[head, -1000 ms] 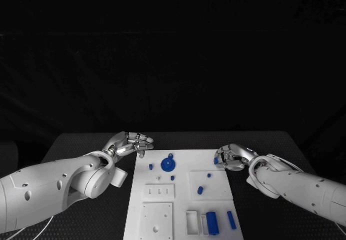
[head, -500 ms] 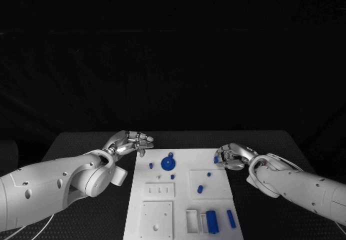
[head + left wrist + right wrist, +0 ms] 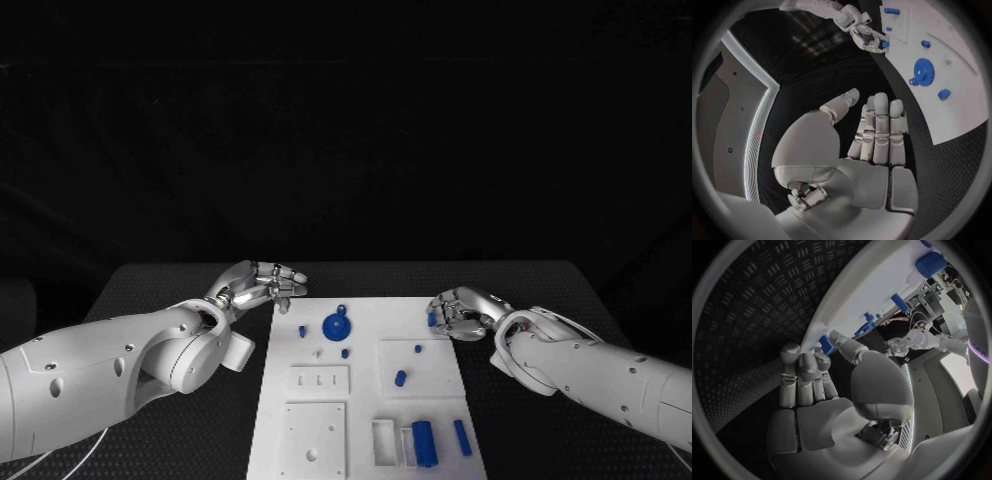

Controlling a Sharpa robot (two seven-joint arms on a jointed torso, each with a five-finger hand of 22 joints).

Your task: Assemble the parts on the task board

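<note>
Black table [image 3: 173, 285] carries the white task board [image 3: 361, 375], w/ a blue gear [image 3: 336, 327] near its far edge and blue bars [image 3: 424, 440] at the near right. Small blue part [image 3: 431, 320] sits at the board's right edge, between the fingers of the right hand [image 3: 462, 313], not yet gripped. Left hand [image 3: 264, 283] hovers off the far-left corner, fingers apart, holding nothing.

Matt white board [image 3: 361, 385], smooth blue plastic parts [image 3: 336, 327], black tabletop [image 3: 751, 305] embossed with a rough tread pattern, shiny metal hands [image 3: 264, 284].
</note>
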